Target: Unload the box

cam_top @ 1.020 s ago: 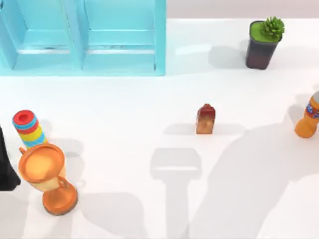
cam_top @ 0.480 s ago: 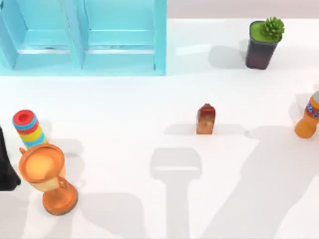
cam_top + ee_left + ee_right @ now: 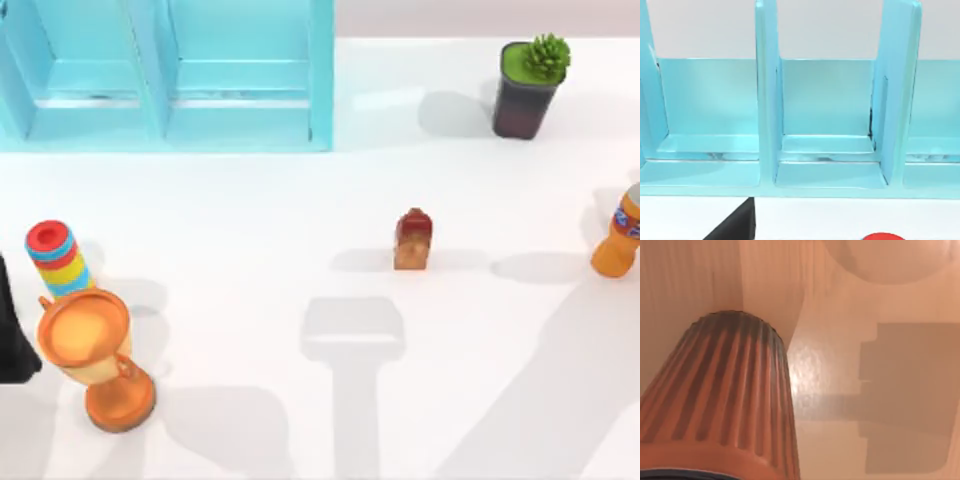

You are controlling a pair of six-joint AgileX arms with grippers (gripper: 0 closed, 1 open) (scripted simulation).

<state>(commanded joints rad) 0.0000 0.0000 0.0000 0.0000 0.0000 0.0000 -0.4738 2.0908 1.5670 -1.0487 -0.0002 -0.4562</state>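
Blue box (image 3: pixel 180 75) up at the far left of the table (image 3: pixel 300 200), with its open compartments facing the left arm (image 3: pixel 12 330), parked dark at the left edge, no telling if that pincer is clenched or released. Scattered on the white top: striped stack (image 3: pixel 55 258) just beside an orange trophy cup (image 3: pixel 95 355) near left, small reddish carton (image 3: pixel 413 240) mid-table, potted plant (image 3: pixel 530 85) far right, orange bottle (image 3: pixel 620 235) at the right edge. Right wrist view jammed close to a ribbed orange cap (image 3: pixel 720 390), so can't tell on that pincer either.

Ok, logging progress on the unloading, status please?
Left arm parked at table's left edge. Turquoise compartment box looks empty. Small red-brown carton stands mid-table, nothing near it.
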